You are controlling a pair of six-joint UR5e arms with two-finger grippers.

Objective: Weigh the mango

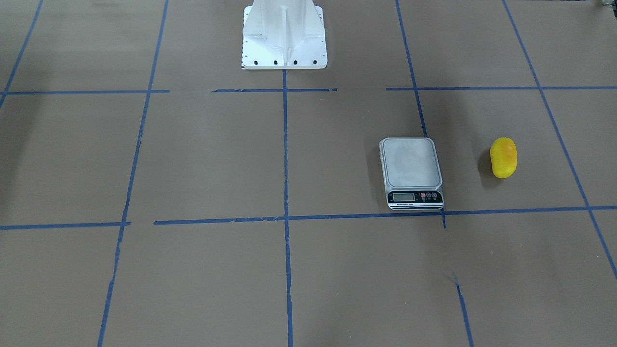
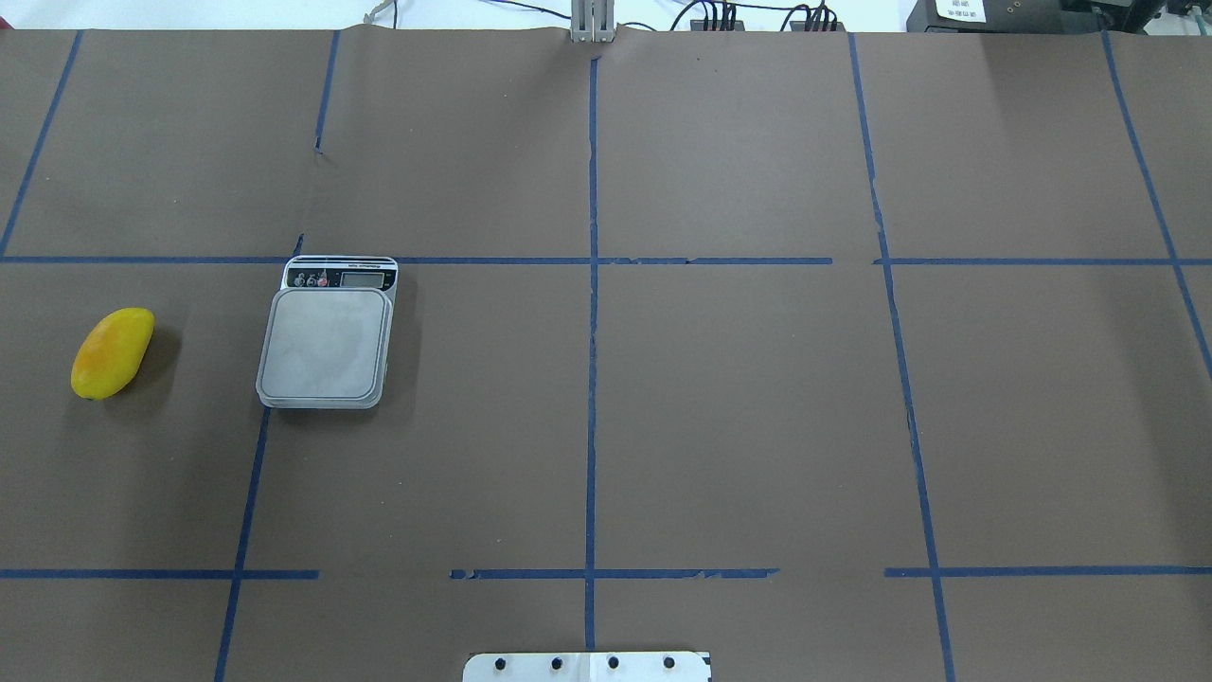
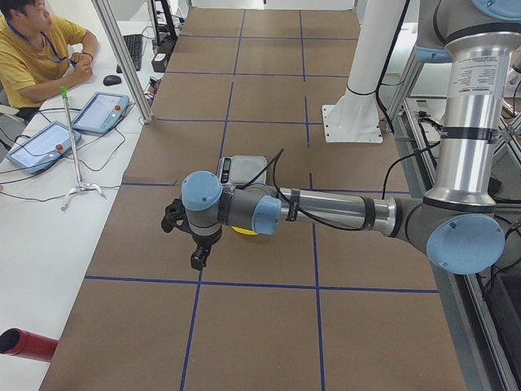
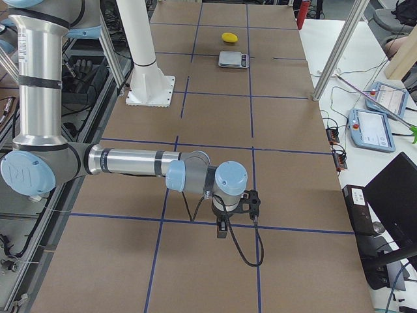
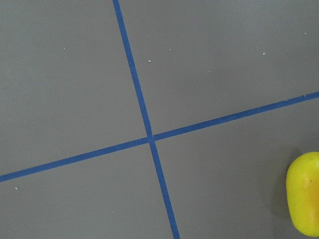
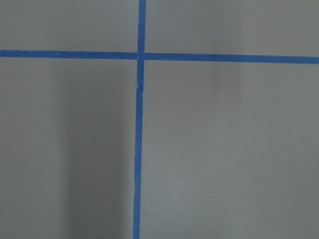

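yellow mango point(image 2: 112, 352) with orange blush, silver scale point(image 2: 328, 333), brown table point(image 2: 739, 407) gridded with blue tape point(image 2: 592, 379).

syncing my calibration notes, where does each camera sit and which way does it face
Front-facing: across table, facing robot's base; scale, mango.
Overhead: behind robot, looking forward; shares those three.
Exterior left: table's left end; left arm nearest.
Exterior right: opposite end; right arm nearest.
Left wrist: straight down; mango's edge, no robot parts.
Right wrist: straight down; only tape.
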